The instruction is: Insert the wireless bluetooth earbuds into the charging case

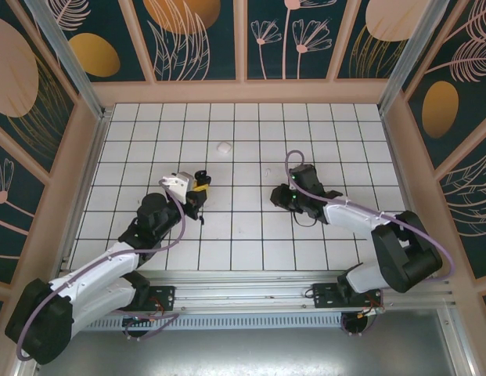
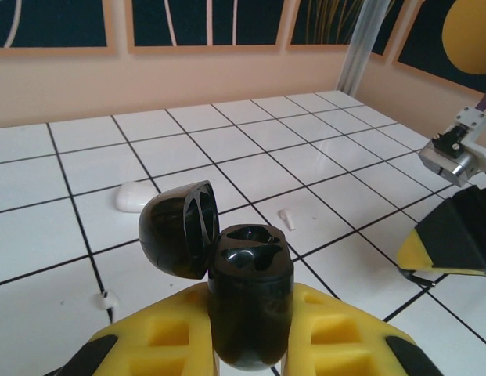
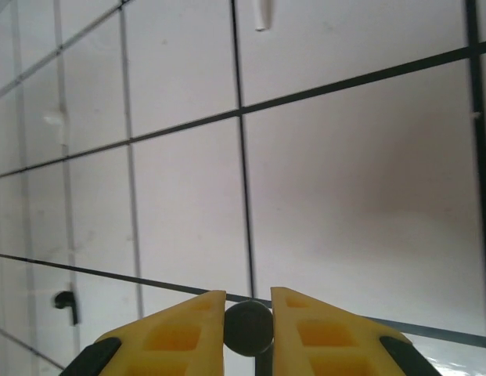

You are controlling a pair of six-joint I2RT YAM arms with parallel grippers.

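The black charging case (image 2: 250,309) looks like shiny, smooth plastic. The white table (image 2: 227,141) tiles are smooth and shiny too.

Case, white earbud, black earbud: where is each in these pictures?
case (image 2: 250,290): left wrist view, middle of its black body.
white earbud (image 2: 286,218): left wrist view, middle of its stem.
black earbud (image 3: 66,301): right wrist view, its rounded head.

The black charging case (image 2: 246,290) stands in the left gripper (image 2: 250,333), lid open. One whitish earbud (image 2: 287,219) lies ahead, another whitish earbud (image 2: 108,299) just left. The black earbud (image 3: 66,304) lies left of the right gripper (image 3: 248,309).
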